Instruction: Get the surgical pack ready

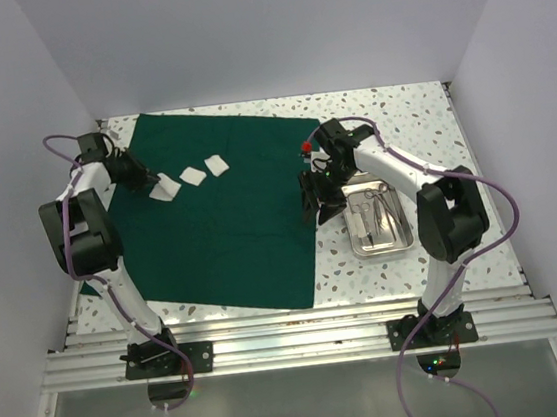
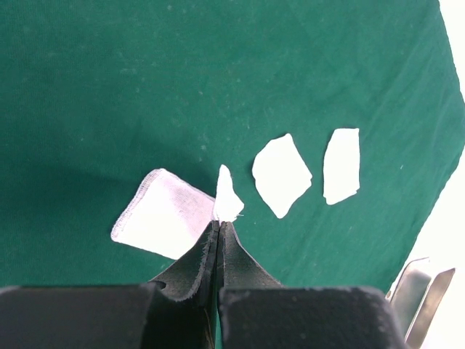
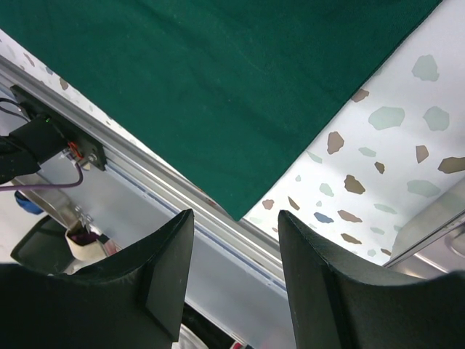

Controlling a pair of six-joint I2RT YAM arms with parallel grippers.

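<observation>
The left jaws clench a corner of the leftmost gauze square [image 2: 163, 214]; lift slowly without rucking the drape [image 2: 218, 73]; the right jaws gape, empty

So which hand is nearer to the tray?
Right. The right hand hovers beside the tray's left edge; the left hand is across the drape, pinching gauze.

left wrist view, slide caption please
Left gripper pinching a gauze square on the green drape, two more squares beside it.
</observation>
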